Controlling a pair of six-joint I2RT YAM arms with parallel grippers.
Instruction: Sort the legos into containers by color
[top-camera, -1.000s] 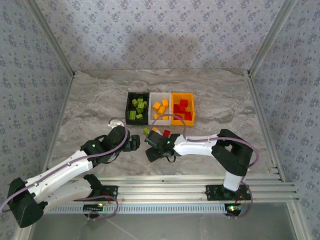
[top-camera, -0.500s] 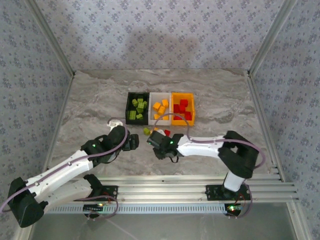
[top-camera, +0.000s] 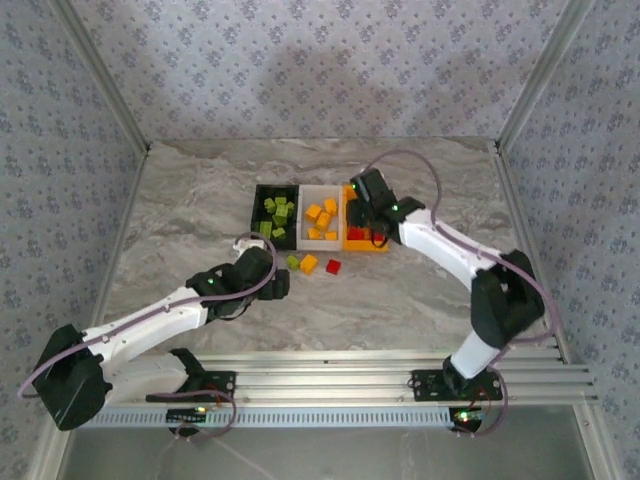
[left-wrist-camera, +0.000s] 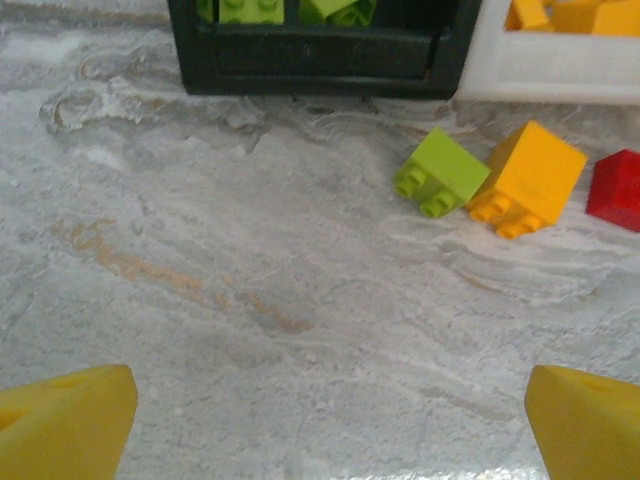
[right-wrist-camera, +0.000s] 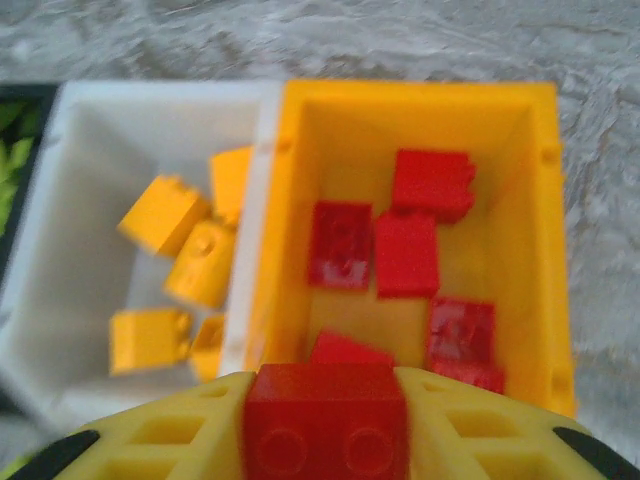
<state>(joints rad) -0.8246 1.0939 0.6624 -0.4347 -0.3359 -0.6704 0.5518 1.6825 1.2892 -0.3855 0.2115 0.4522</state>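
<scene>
A red brick (right-wrist-camera: 325, 425) is pinched in the right gripper (top-camera: 362, 200) above the orange bin's (right-wrist-camera: 540, 200) near wall, best released only once centred over the red pile (right-wrist-camera: 405, 250), while the left gripper (left-wrist-camera: 320, 420) is held wide open short of three loose bricks (left-wrist-camera: 527, 178) on the table (left-wrist-camera: 250, 300).

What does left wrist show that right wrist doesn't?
Left wrist, not right wrist: three loose pieces on the table, a green brick, an orange-yellow brick and a loose red brick, ahead of the open left gripper.
Right wrist, not left wrist: the orange bin with sorted red bricks inside, and the right gripper shut on the held red brick.
Both: the white bin holding sorted orange-yellow bricks.
</scene>
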